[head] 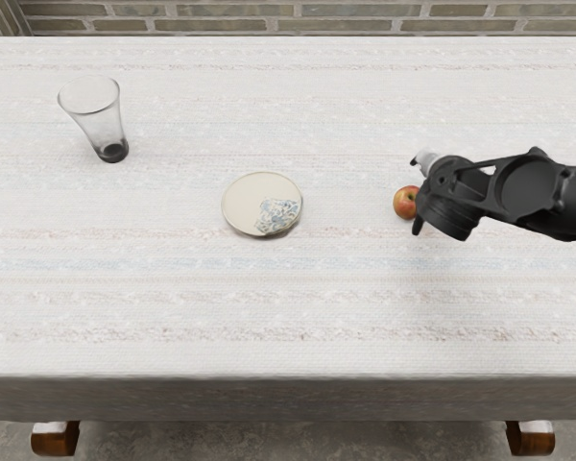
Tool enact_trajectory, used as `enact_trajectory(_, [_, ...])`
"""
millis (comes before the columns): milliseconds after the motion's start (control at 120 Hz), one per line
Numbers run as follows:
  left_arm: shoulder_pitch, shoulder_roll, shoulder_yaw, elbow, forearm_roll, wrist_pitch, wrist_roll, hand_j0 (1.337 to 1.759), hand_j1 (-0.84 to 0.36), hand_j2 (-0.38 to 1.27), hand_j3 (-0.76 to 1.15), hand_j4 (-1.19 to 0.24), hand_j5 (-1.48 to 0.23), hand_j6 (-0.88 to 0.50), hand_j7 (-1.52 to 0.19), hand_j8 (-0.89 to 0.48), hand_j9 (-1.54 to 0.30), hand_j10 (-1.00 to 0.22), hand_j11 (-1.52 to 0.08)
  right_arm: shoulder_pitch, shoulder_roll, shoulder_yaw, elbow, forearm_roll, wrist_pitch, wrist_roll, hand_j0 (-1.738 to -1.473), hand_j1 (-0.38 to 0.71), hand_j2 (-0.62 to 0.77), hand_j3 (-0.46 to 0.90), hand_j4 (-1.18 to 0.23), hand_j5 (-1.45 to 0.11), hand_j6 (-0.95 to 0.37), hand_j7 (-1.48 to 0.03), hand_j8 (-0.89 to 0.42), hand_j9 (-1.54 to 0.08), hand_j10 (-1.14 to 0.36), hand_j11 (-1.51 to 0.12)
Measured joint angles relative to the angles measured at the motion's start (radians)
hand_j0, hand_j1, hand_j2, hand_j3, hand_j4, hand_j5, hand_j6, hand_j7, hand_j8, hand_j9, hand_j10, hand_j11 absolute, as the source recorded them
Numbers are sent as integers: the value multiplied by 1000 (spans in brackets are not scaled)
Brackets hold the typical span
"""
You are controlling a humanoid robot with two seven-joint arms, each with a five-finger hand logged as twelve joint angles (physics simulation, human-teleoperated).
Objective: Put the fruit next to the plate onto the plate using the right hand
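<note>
Wide table (288, 317) here, draped in a pale woven cloth with a nubbly, ribbed texture and faint pink and blue bands running left to right, the cloth's edge folding down over the near side. Two rounded brown wooden feet (54, 437) peek out beneath it at the near corners, and a strip of grey brick wall (288, 14) runs along the far edge. Far left, there's a clear drinking glass (96, 117), a tapered tumbler, wide at the rim and narrowing to a thick dark base, standing alone and well apart from everything else. Centre of the table, the plate (245, 197): round, shallow, matte cream, with a blue-grey patterned patch on its near-right part. And to the right of it, off the plate and on the cloth, sits the apple (405, 202), small, round, glossy, red shading to yellow-green. Now the action: the right arm (547, 197) reaches in from the right edge, black, smooth and hard-shelled, with round disc-shaped joint housings, lying low and nearly level over the table. The right hand (440, 197) is pressed up against the apple's right side, its bulk hiding that flank of the fruit. Whether it has the apple clasped or merely touches it, I cannot tell from this angle.
</note>
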Motion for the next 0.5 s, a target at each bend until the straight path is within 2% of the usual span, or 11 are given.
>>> enact_trajectory(217, [0, 0, 0, 0, 0, 0, 0, 1658, 349, 0, 0, 0, 0, 0, 0, 0, 0, 0, 0, -29, 12, 35, -41, -14, -3, 0, -1658, -40, -50, 0, -260, -336, -261, -336, -260, -336, -259, -336])
enact_trajectory(500, [0, 0, 0, 0, 0, 0, 0, 1658, 349, 0, 0, 0, 0, 0, 0, 0, 0, 0, 0, -50, 29, 41, -69, -19, -3, 0, -1658, 0, -57, 0, -292, -379, -293, -379, -293, -379, -292, -379])
